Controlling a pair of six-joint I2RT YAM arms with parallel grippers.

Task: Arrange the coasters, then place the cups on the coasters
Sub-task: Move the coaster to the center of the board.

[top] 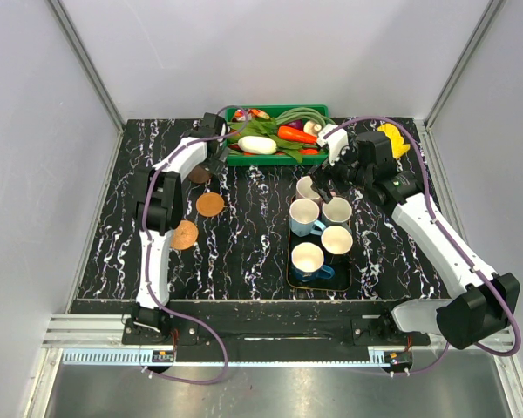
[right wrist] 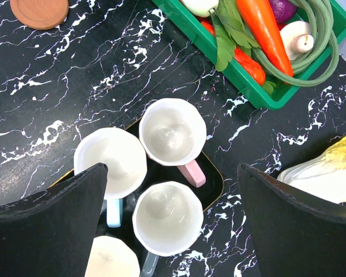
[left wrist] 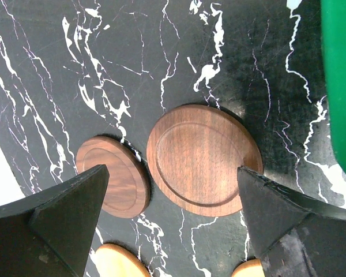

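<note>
The step in hand looks like arranging the coasters. The left gripper (left wrist: 172, 173) hangs with jaws spread wide and nothing held, directly over the large dark coaster (left wrist: 205, 160) on the marble table (left wrist: 104, 57), at its far left. The disc is thin and flat, so the fingertips should come right down to the tabletop and close squarely across its full width. A second dark coaster (left wrist: 114, 176) lies just beside it, perhaps touching, where 1 finger would land, so a nudge is likely. The green crate (left wrist: 341, 86) stands close on the other side. 2 orange-brown coasters (top: 210, 204) lie nearer the arms. The right gripper (right wrist: 172, 168), also wide open and empty, hovers above the 5 cups (right wrist: 172, 131) crowded on the black tray (right wrist: 212, 183).
</note>
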